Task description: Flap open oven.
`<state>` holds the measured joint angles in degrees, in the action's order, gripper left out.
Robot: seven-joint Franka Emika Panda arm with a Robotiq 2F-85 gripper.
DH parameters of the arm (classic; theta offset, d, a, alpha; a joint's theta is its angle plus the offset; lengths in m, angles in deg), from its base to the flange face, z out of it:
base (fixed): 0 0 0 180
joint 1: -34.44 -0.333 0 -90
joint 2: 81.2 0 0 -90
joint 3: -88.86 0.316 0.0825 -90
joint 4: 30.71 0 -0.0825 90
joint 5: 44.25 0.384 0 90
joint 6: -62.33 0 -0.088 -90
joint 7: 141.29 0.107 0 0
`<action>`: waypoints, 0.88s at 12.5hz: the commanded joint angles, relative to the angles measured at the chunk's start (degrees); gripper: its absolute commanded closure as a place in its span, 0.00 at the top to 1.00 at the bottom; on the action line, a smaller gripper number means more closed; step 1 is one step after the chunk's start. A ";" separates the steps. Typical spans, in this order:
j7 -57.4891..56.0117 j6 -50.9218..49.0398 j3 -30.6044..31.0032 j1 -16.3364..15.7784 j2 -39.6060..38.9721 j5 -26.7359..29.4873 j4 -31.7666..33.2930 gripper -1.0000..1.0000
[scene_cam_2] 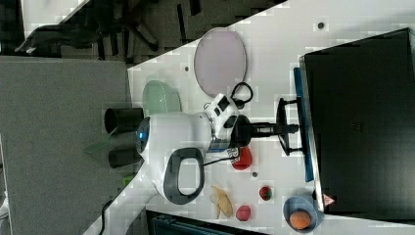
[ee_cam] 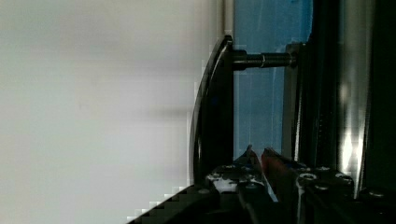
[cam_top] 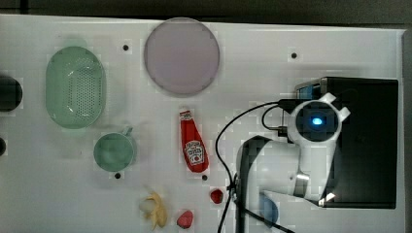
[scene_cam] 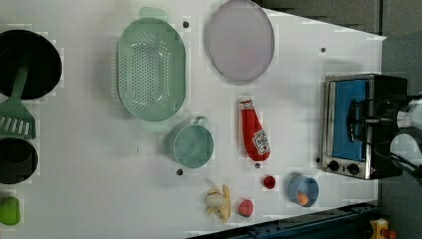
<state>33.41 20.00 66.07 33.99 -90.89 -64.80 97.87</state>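
1. One oven (scene_cam: 356, 124) stands at the table's (scene_cam: 99, 149) right end in the left view, door slightly open.
2. One plate (scene_cam: 240, 41), one colander (scene_cam: 151, 69), one mug (scene_cam: 193, 146), one ketchup bottle (scene_cam: 255, 137) and one blue bowl (scene_cam: 302, 190) lie well apart from the oven's front.
3. One gripper (scene_cam_2: 293, 128), nearly closed, is at the oven's handle (scene_cam_2: 283, 126); whether it grips, I cannot tell.

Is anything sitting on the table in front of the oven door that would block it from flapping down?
Nothing visible does. In the left view the table in front of the oven door is bare; the nearest things, the ketchup bottle and blue bowl, lie clear of it.
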 commanded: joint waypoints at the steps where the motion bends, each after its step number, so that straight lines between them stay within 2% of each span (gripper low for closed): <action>1: 13.03 -0.21 3.45 -3.49 -1.22 -5.36 1.75 0.17; 6: 27.83 -0.42 7.11 -6.47 -7.01 -13.73 1.64 0.17; 11: 47.13 -0.83 7.55 -11.71 -14.61 -25.51 0.23 0.17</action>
<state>70.97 19.58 73.98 22.68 -105.57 -90.05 98.21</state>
